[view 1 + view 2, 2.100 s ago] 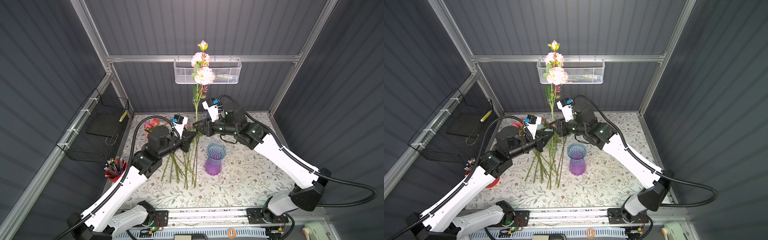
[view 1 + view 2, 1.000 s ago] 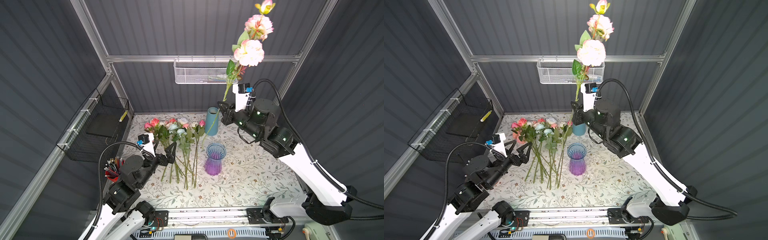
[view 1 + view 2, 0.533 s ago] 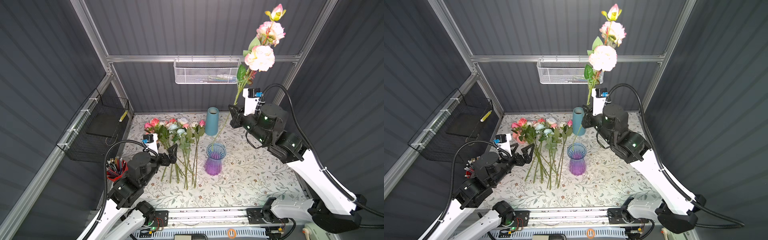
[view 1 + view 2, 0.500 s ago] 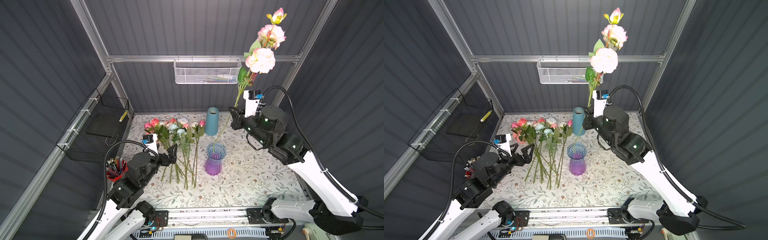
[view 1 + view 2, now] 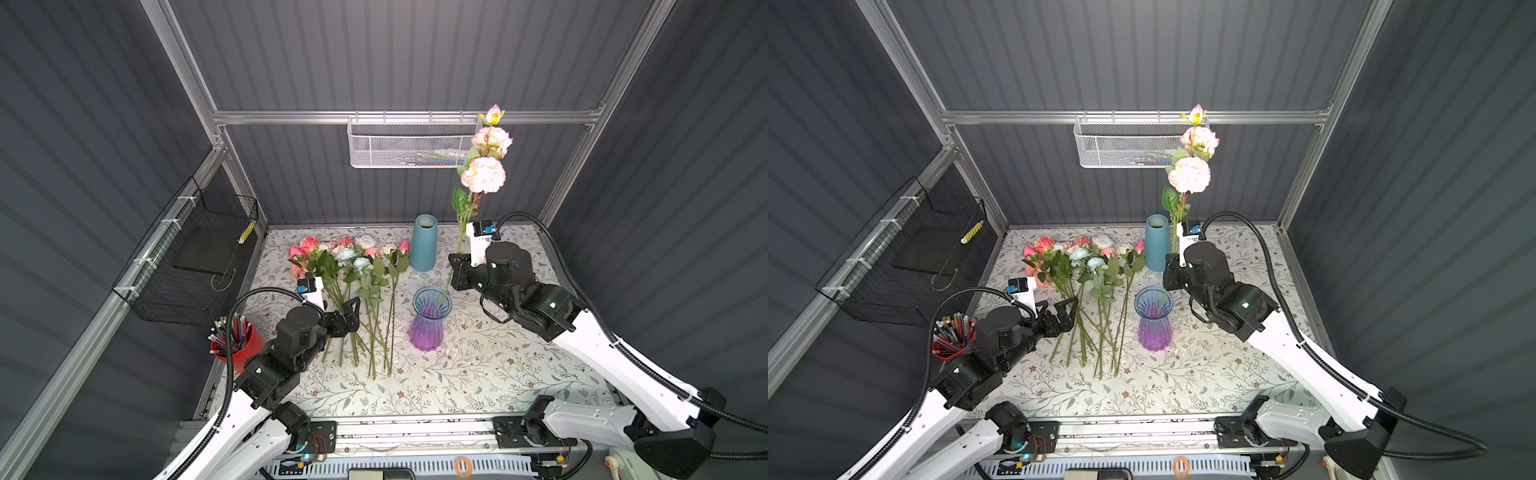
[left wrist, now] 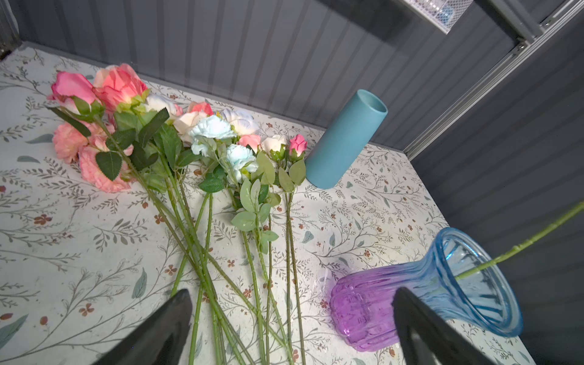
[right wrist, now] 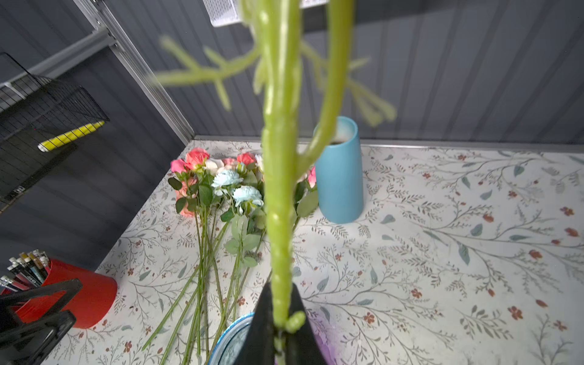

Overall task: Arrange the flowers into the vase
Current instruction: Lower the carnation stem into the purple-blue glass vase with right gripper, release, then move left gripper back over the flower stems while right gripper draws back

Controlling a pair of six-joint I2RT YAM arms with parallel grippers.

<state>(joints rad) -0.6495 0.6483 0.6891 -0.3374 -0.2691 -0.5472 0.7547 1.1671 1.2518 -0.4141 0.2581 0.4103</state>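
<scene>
Red pencil cup [image 5: 250, 345] stands by black wire basket [image 5: 187, 266]; white mesh basket [image 5: 399, 145] hangs behind.

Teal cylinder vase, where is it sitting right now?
In both top views the teal cylinder vase stands upright at the back, just right of the lying flowers and behind the purple glass vase.

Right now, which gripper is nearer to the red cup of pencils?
Left. The left gripper hangs over the stems between the red cup and the glass vase; the right gripper holds a flower beyond that vase.
</scene>
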